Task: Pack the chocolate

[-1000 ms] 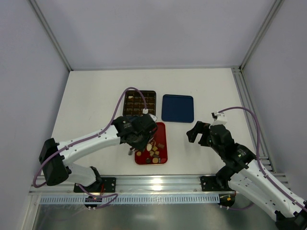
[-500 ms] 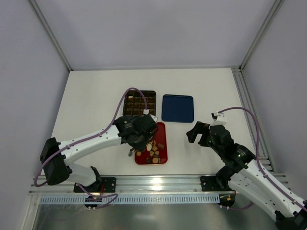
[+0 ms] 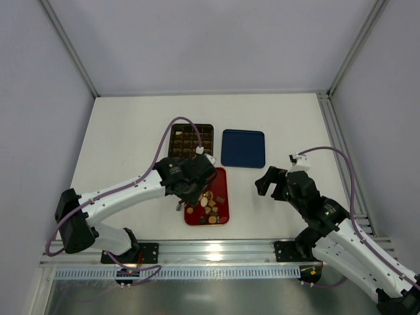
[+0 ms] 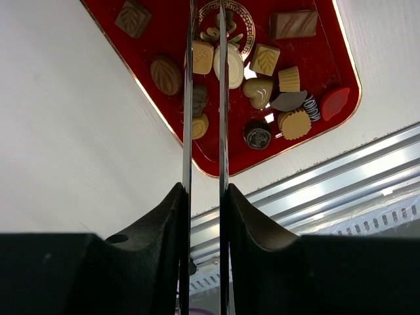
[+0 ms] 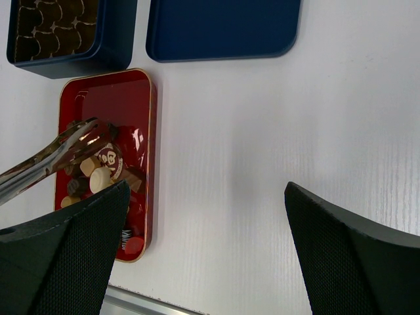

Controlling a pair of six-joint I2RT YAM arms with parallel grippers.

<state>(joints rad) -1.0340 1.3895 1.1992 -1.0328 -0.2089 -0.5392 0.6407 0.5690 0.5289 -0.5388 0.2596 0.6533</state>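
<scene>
The chocolate pieces [image 3: 209,206], brown, tan and cream, lie spread out on the flat red tray [image 3: 222,180]. They also show in the left wrist view [image 4: 262,65] and the right wrist view [image 5: 100,177]. My left gripper [image 3: 188,182] is shut on a pair of metal tongs [image 4: 188,98], whose blades reach over the tray with a narrow gap between them. The tong tips [image 5: 97,128] hover over the tray's far part; I cannot tell if they hold a piece. My right gripper [image 3: 268,184] is open and empty, to the right of the tray.
A dark brown gridded box [image 3: 191,140] stands just behind the red tray. A dark blue lid [image 3: 243,148] lies to its right. A metal rail [image 3: 210,249] runs along the table's near edge.
My left gripper with the tongs has shifted slightly over the red tray. The right arm has not moved.
</scene>
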